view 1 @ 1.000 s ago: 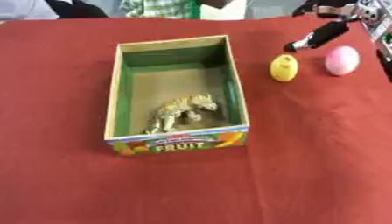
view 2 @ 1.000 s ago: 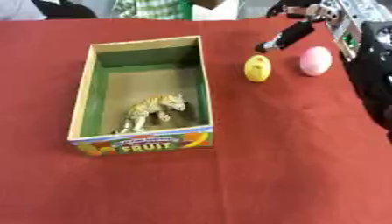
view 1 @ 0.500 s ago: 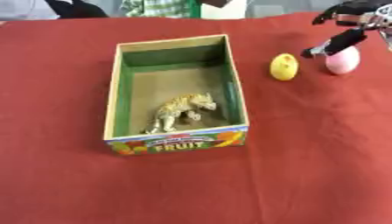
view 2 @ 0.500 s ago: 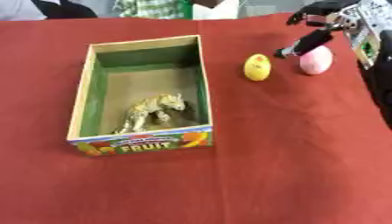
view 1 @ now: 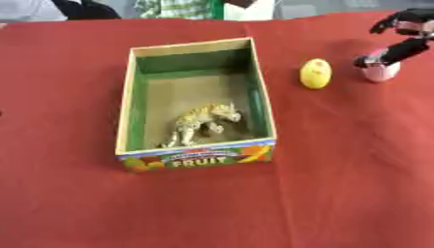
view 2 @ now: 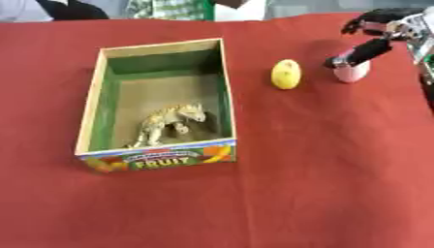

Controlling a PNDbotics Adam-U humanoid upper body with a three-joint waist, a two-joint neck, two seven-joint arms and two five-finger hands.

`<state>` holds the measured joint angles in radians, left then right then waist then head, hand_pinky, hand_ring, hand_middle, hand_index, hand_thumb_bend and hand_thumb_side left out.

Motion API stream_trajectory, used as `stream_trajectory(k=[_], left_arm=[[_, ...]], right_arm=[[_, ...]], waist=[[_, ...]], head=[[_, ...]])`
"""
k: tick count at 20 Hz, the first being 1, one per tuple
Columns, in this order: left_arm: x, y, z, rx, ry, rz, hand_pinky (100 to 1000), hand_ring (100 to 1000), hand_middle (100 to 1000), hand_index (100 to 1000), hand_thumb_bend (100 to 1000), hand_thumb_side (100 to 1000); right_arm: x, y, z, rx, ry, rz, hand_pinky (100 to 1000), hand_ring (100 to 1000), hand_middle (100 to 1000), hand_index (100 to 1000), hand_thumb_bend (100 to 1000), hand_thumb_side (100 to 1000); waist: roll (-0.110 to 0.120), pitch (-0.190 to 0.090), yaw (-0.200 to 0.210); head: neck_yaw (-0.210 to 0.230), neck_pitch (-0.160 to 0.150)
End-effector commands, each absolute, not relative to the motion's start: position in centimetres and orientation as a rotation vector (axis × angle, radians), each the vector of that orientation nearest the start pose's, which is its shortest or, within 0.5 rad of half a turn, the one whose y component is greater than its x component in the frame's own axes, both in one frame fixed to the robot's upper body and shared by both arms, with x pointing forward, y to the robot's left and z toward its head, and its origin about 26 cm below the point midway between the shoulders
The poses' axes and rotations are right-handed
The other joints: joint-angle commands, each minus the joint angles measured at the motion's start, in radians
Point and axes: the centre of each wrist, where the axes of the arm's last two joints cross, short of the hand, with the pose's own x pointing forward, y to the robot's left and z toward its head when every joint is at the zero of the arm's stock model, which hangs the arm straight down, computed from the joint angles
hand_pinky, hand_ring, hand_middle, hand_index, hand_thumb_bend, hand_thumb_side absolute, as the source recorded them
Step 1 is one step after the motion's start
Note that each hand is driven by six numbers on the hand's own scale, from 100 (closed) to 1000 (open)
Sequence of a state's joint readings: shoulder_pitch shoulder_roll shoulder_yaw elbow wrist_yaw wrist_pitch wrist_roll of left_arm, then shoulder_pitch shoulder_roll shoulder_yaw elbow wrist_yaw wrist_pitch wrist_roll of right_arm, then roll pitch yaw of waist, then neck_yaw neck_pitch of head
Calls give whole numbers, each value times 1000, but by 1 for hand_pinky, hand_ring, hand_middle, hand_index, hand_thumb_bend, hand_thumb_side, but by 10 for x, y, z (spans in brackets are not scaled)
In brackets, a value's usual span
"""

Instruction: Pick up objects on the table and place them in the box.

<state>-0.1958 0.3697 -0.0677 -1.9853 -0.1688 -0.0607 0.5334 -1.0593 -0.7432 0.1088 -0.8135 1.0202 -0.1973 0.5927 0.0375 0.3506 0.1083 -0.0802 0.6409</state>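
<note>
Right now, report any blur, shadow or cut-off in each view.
Left eye view: soft all over; the box print is smeary, a dark shadow lies beside the toy, and the right hand runs off the top-right corner. Right eye view: as soft; the hand covers part of the pink egg; the yellow egg is unshadowed.

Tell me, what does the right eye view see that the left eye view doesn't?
Only the right eye view shows the silver arm behind the right hand. Only the left eye view shows a wider strip of red table left of the box. Both show the box, the toy animal inside it, the yellow egg, and the right hand at the pink egg.
</note>
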Motion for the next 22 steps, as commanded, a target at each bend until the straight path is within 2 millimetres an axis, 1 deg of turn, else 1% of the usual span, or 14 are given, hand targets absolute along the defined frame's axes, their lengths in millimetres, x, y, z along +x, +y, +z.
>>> stream_trajectory(k=[1,2,3,6,8,9,12,14,15,17,18,19,21,22], left_arm=[[289,264,173,600,-2338,36,502,626,672,713,100,830],[289,264,174,596,-2339,37,502,626,672,713,100,830],[289,264,174,595,-2339,37,502,626,672,713,100,829],[289,264,174,595,-2337,38,502,627,671,713,100,829],[289,264,174,595,-2336,40,502,627,671,713,100,829],[289,264,174,595,-2336,40,502,627,671,713,100,829],[289,263,174,593,-2337,39,502,627,671,713,100,828],[289,263,174,593,-2336,38,502,628,671,711,100,827],[289,263,174,593,-2335,38,502,627,670,709,100,827],[289,264,173,595,-2335,36,502,627,669,708,100,827],[289,264,173,595,-2334,36,502,627,669,708,100,827],[289,264,173,595,-2334,35,501,627,669,708,100,827],[289,264,173,593,-2335,32,501,627,668,707,100,826],[289,264,173,593,-2334,31,501,627,668,706,100,825]], right_arm=[[452,-418,309,-1173,-951,1433,895,977,890,955,493,722],[451,-420,308,-1172,-946,1427,895,976,890,959,460,683],[450,-422,306,-1171,-941,1419,893,975,888,963,494,719],[449,-427,303,-1171,-925,1390,889,970,868,965,492,720],[449,-428,300,-1169,-918,1381,884,965,831,962,492,717],[449,-429,298,-1167,-916,1381,879,960,791,952,484,714],[450,-428,295,-1164,-924,1381,869,945,721,912,434,704],[451,-427,294,-1160,-940,1378,855,913,649,810,378,710],[450,-427,295,-1158,-949,1379,836,880,594,713,350,708],[450,-426,296,-1158,-969,1386,805,827,518,604,288,704],[449,-425,297,-1156,-986,1390,798,815,506,577,251,695],[449,-423,298,-1155,-1002,1392,780,788,482,536,177,668],[448,-420,299,-1148,-1034,1401,758,764,467,511,100,627],[448,-419,300,-1142,-1048,1406,753,759,463,499,100,608]], waist=[[-3,-23,-2],[-2,-23,-3],[-2,-23,-3],[-1,-22,-3],[0,-21,-2],[0,-21,-2],[2,-19,-2],[2,-18,-1],[2,-18,-1],[2,-19,-2],[2,-20,-3],[2,-21,-4],[1,-22,-6],[1,-23,-7]], head=[[6,-5],[6,-6],[7,-6],[5,-8],[4,-9],[4,-10],[3,-10],[4,-10],[4,-10],[5,-9],[5,-8],[4,-8],[5,-7],[5,-7]])
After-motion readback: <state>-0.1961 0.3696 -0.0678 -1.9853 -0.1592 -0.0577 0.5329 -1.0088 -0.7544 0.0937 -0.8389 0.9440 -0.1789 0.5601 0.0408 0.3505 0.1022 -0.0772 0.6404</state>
